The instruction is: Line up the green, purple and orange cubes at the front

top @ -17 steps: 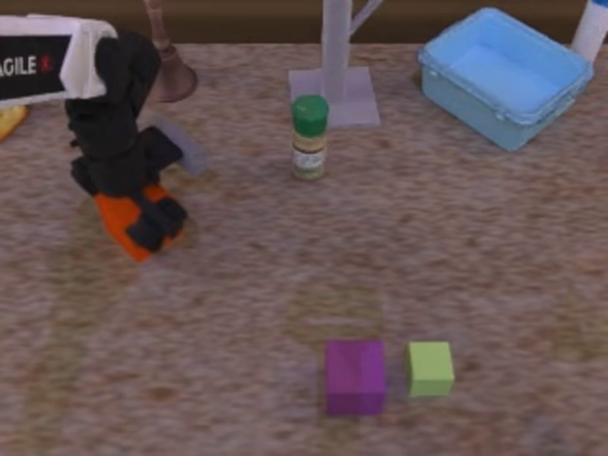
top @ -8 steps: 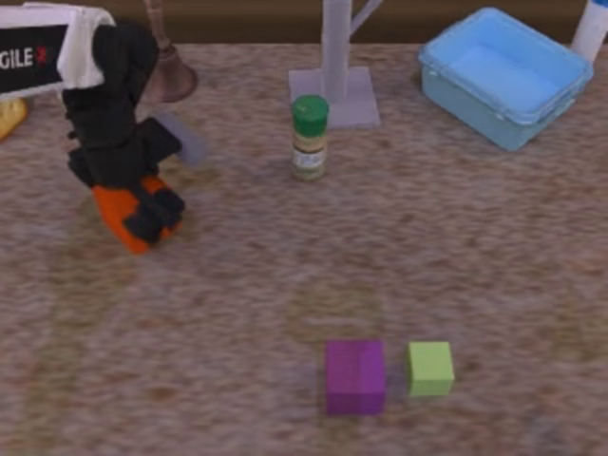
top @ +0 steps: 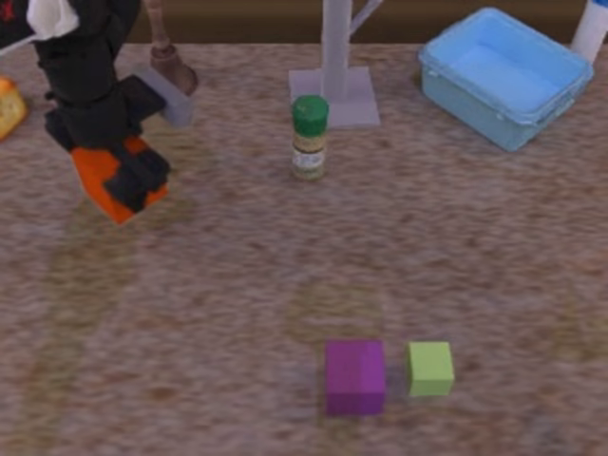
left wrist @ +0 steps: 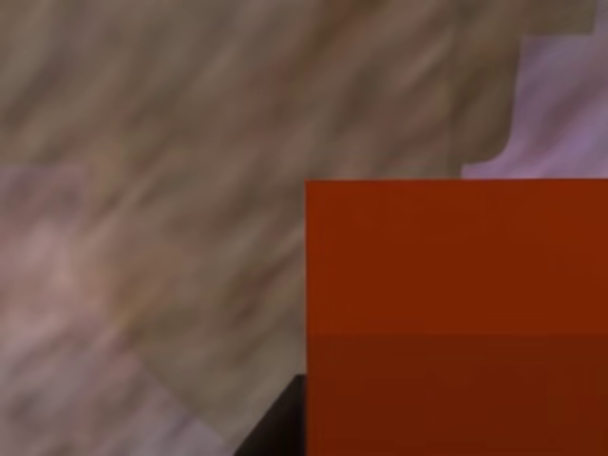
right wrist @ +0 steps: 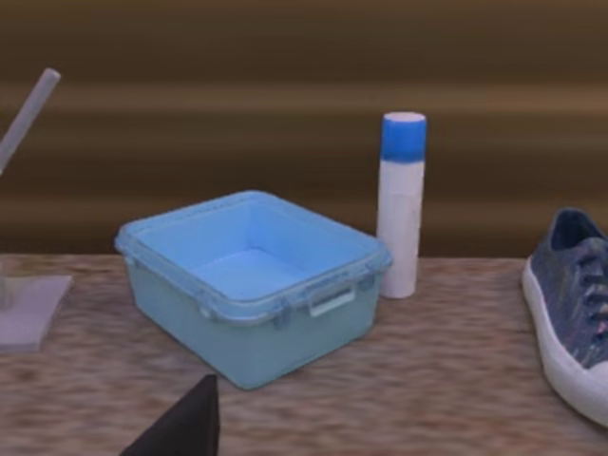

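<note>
**A:** Where did you have the left gripper (top: 128,180)?

**B:** You had it out at the ten o'clock part of the bench (top: 237,275), its fingers (top: 142,176) clamped on the orange cube (top: 95,176). The cube sat tilted in the grip, with a faint shadow on the bench beneath it. In the left wrist view the orange cube (left wrist: 456,313) filled the lower right of the picture, with the bench surface behind it.

**A:** And the other two cubes?

**B:** The purple cube (top: 354,376) lay at about six o'clock, near the front edge. The green cube (top: 430,369) sat just beside it toward three o'clock, a narrow gap between them, their faces roughly square to each other. Both were well apart from the orange one.

**A:** What else stood on the bench?

**B:** A green-capped spice jar (top: 309,137) stood upright near twelve o'clock. A pale blue tub (top: 503,76) sat at two o'clock; the right wrist view showed that tub (right wrist: 252,285) with a blue-capped white bottle (right wrist: 402,204) and a shoe (right wrist: 570,304) close by.

**A:** Your right gripper?

**B:** Only a dark tip (right wrist: 185,423) showed in its own wrist view, so I could not tell you how its fingers stood.
</note>
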You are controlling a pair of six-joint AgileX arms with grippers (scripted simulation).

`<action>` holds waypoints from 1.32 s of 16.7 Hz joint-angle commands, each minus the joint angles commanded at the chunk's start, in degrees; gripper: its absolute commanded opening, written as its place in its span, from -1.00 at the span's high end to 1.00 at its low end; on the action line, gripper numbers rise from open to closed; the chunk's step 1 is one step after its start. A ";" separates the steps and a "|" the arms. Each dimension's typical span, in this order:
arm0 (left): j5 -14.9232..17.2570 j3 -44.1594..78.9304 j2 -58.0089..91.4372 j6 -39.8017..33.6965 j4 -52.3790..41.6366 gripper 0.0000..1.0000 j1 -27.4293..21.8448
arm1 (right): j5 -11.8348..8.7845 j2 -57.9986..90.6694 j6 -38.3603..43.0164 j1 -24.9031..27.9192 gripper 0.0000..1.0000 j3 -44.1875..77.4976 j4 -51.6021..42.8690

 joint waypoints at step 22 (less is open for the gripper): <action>-0.16 -35.69 -28.06 14.86 7.31 1.00 -27.64 | 0.00 0.00 0.00 0.00 -1.00 0.00 0.00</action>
